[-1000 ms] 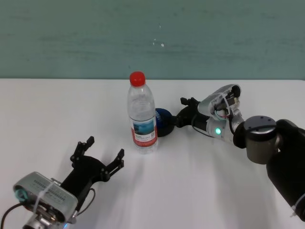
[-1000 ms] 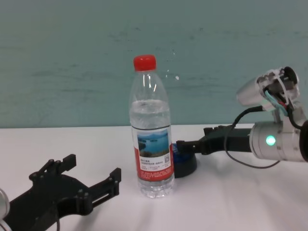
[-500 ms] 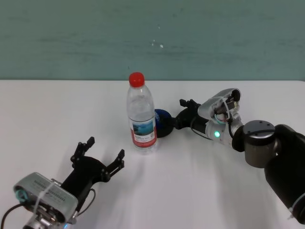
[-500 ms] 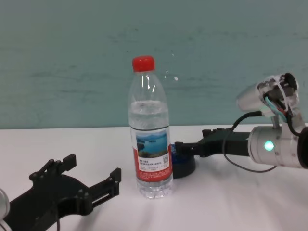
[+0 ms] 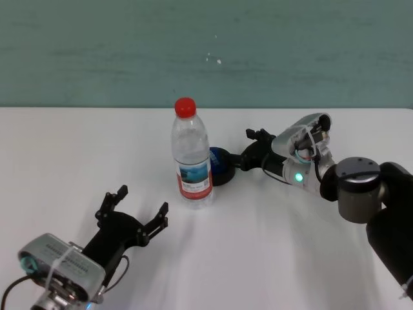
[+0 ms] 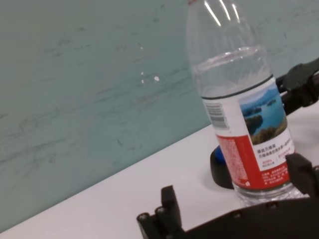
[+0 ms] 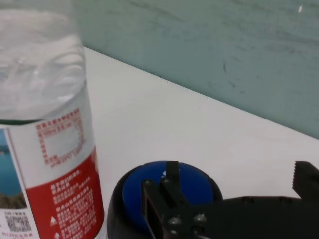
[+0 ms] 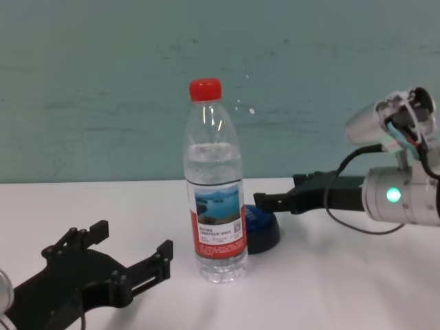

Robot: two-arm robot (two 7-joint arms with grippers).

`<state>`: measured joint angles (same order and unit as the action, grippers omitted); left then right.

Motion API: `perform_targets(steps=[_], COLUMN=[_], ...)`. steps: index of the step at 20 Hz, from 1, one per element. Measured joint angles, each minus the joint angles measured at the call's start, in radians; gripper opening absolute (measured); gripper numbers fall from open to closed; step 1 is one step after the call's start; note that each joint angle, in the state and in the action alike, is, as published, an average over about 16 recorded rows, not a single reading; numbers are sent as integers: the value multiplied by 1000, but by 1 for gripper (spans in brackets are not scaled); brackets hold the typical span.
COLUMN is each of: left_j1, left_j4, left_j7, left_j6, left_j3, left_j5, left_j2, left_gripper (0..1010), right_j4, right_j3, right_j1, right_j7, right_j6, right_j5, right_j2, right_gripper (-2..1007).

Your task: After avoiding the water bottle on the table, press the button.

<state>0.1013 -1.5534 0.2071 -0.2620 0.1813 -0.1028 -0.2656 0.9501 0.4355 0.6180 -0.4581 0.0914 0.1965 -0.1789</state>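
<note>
The water bottle (image 5: 191, 158) stands upright on the white table (image 5: 271, 245), red cap on top; it also shows in the chest view (image 8: 214, 206). The blue button (image 5: 221, 164) with its black base sits just behind and to the right of it (image 8: 262, 221). My right gripper (image 5: 244, 151) is open, and its lower finger hovers just above the button's right side (image 7: 172, 175). It is clear of the bottle (image 7: 45, 144). My left gripper (image 5: 141, 201) is open and empty, hovering above the table in front of and to the left of the bottle (image 6: 249, 129).
A teal wall (image 5: 206, 51) runs behind the table's far edge. Bare white tabletop lies to the left and in front of the bottle. My right forearm (image 5: 303, 168) reaches in from the right.
My right gripper has drawn back a little to the right and risen slightly off the button. The bottle and the left gripper have stayed put.
</note>
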Motion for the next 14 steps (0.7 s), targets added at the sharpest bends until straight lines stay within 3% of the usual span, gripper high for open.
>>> perform_targets(steps=[14], left_j1=[0], left_j4=[0], left_j7=[0], left_j6=[0], left_j3=[0], left_j5=[0], left_j2=[0], left_gripper=[1000], right_j4=[105], right_j3=[-14], right_j1=[-40], right_j7=[12], right_j6=[12], right_j5=[20], right_j2=[-39], right_gripper=[1004])
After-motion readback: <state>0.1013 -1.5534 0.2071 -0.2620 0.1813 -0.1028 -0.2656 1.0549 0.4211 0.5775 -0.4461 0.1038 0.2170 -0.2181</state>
